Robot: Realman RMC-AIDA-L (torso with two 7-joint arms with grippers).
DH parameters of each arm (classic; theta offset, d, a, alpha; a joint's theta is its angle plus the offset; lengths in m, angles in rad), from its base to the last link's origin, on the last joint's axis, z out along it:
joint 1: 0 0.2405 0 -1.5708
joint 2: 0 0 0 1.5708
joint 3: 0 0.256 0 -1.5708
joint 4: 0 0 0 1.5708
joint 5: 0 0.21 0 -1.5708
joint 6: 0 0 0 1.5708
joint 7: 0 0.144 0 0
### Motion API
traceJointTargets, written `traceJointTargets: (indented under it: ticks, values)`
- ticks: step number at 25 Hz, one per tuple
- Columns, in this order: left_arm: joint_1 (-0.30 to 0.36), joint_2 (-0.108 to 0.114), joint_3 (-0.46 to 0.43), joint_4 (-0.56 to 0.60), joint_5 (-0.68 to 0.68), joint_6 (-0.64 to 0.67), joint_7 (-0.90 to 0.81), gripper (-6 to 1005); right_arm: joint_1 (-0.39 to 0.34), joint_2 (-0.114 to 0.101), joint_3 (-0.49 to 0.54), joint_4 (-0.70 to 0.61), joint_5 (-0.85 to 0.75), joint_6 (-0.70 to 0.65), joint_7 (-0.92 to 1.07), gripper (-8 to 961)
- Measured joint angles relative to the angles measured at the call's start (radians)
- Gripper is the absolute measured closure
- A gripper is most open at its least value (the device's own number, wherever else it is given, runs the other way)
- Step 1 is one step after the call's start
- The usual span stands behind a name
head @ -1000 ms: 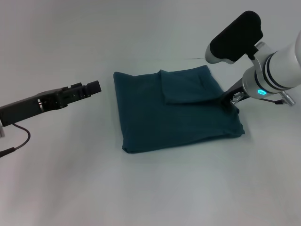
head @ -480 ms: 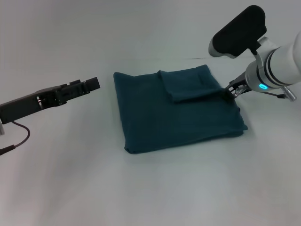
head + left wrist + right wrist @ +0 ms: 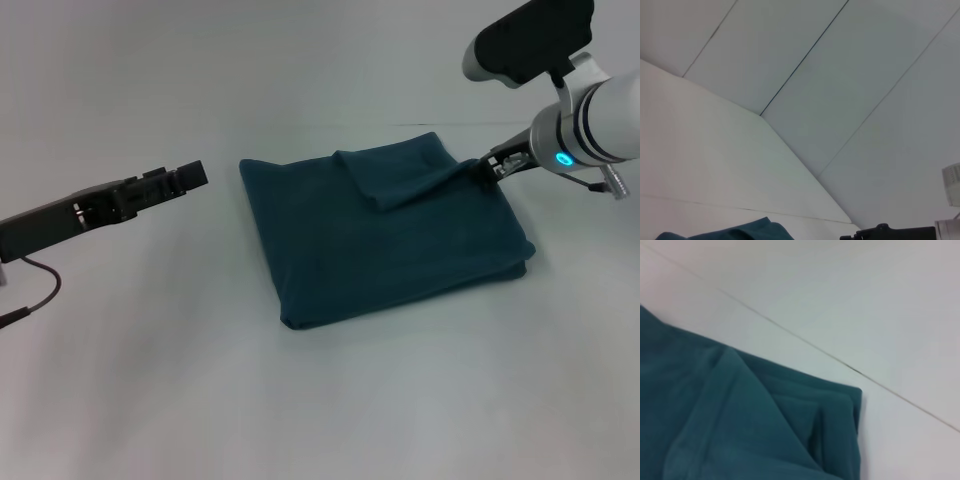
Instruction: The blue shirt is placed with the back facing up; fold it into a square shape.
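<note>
Head view: one blue shirt (image 3: 385, 235), dark teal, folded into a rough square and lying flat near the middle of the pale table (image 3: 300, 400). No lettering shows on the upper side. A smaller folded flap lies across the far part of the square; its right end rises in a ridge toward the right gripper.

Right gripper (image 3: 489, 166): at the shirt's far right corner, at the raised end of the flap. The cloth is drawn up to the fingertips, and the jaws are partly open at that edge. The white arm, with a lit blue ring, reaches in from the right.

Left gripper (image 3: 193, 174): black, held above the bare table to the left of the shirt, apart from the cloth and holding nothing. How far its jaws stand apart cannot be told.

Right wrist view: the shirt's layered folds and one squared corner, close up, against the table.

Left wrist view: a small teal edge of the shirt against the table and pale wall panels.
</note>
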State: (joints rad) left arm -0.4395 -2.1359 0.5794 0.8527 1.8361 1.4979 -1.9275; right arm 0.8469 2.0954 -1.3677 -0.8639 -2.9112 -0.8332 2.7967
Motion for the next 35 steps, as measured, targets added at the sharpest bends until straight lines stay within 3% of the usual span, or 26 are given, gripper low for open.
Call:
traceJointTargets:
  ticks: [14,26,35]
  values:
    - [0.005,0.001,-0.025,-0.001,-0.003,0.002,0.004,50,-0.015,-0.002,0.011,-0.006,0.167,-0.054,-0.093,604]
    - [0.005,0.009,-0.027,-0.029,-0.036,0.008,0.006,49,0.005,0.002,-0.108,-0.005,0.127,-0.01,-0.156,604]
    - [0.007,0.008,-0.044,-0.031,-0.038,0.01,0.006,50,-0.111,0.001,-0.108,-0.24,0.132,-0.053,-0.152,605]
